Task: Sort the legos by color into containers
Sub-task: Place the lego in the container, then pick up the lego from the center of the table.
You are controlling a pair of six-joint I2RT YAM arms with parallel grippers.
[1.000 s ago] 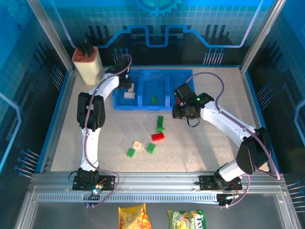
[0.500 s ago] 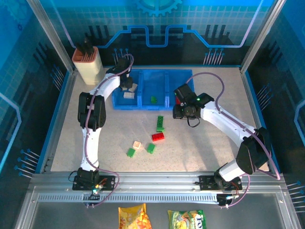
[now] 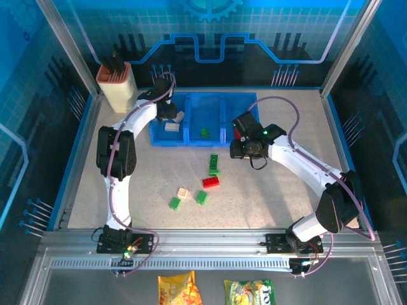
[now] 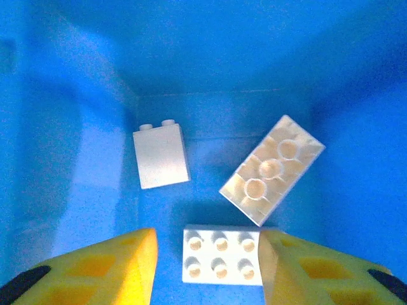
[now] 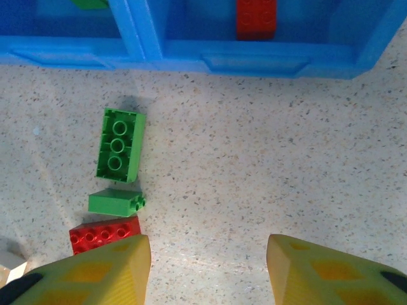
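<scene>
Open table (image 3: 286, 197) to the right of the containers (image 3: 191, 142) and well in front; loose legos (image 3: 210, 182) scattered just before their middle; beige holder (image 3: 117, 92) crowding their left rear corner.

Table's a speckled beige stone-look top (image 3: 280, 203). At 12 o'clock on it sits a wide translucent blue plastic three-bin tray (image 3: 191, 142), and at 10 a beige holder with orange rim (image 3: 117, 94). Loose around the middle: a long green studded brick (image 3: 214, 160), a small green brick (image 5: 114, 202) just beside it, then a red brick (image 3: 210, 182). Toward 7, near each other: a green block (image 3: 201, 197), a cream block (image 3: 183, 193) and another green one (image 3: 174, 203).
</scene>
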